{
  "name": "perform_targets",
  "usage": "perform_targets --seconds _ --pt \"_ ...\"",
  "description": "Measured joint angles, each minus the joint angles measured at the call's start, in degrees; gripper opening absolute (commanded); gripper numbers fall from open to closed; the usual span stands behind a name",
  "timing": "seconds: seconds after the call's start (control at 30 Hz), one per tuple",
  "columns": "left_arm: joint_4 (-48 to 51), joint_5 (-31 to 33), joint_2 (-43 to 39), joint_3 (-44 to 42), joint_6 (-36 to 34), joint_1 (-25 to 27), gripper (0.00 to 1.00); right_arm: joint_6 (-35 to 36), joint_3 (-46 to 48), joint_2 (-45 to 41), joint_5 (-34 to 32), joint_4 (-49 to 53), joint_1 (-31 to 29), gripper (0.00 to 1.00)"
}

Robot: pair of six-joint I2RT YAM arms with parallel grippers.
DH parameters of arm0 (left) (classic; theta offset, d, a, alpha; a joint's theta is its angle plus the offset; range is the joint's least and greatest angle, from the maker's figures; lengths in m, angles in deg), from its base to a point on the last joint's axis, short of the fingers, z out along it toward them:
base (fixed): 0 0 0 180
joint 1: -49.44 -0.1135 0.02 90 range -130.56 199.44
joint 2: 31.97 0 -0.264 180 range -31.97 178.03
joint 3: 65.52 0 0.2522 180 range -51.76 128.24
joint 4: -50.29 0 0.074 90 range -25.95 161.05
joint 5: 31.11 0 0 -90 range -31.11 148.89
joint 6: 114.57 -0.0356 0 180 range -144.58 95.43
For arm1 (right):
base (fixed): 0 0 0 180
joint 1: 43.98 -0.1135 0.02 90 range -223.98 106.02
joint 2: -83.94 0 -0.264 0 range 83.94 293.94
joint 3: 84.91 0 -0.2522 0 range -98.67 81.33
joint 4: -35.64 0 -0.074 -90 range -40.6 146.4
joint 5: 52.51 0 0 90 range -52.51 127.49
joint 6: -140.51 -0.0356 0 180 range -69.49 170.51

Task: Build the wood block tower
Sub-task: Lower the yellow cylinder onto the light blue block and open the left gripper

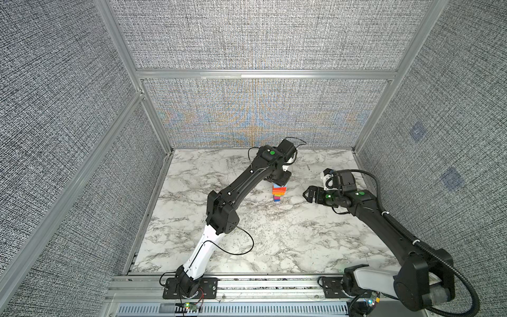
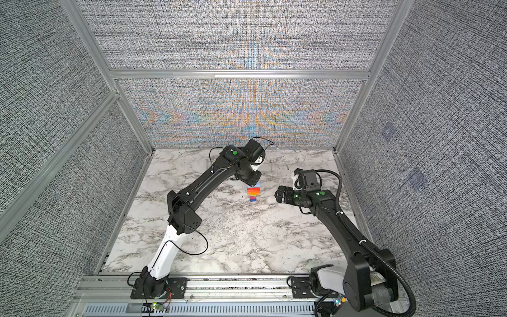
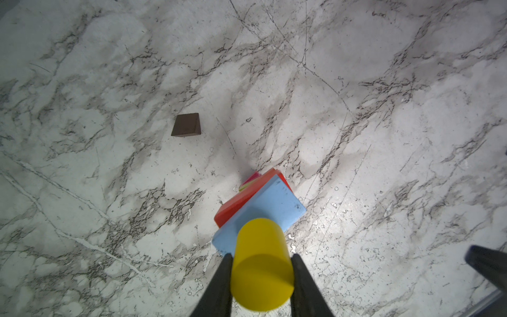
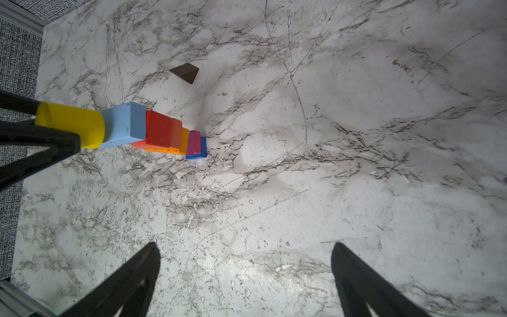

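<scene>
The tower [image 1: 279,194] [image 2: 253,194] stands on the marble table, mid-back, with blue [image 4: 203,148] and pink [image 4: 195,141] blocks low. Orange and red slabs [image 4: 160,129] come above them, and a light blue block [image 3: 277,203] [image 4: 126,126] is topmost. My left gripper [image 3: 262,255] [image 4: 41,123] hangs over the tower, shut on a yellow cylinder [image 3: 260,263] [image 4: 72,127]. The cylinder's lower end meets the light blue block. A dark brown block [image 3: 186,125] [image 4: 185,72] lies alone on the table beyond the tower. My right gripper [image 4: 244,247] [image 1: 308,195] is open and empty, to the right of the tower.
Grey fabric walls on aluminium frames [image 1: 263,74] close in the marble table [image 1: 274,241] at the back and both sides. A metal rail [image 1: 269,285] with both arm bases runs along the front edge. The left arm's elbow [image 1: 222,214] rises over the table's left middle.
</scene>
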Motion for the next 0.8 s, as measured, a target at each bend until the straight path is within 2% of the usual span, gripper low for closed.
perform_targets --seconds 0.8 --pt "-0.42 -0.24 0.61 0.09 -0.26 -0.33 0.34 0.0 0.26 0.26 0.15 -0.09 0.13 0.99"
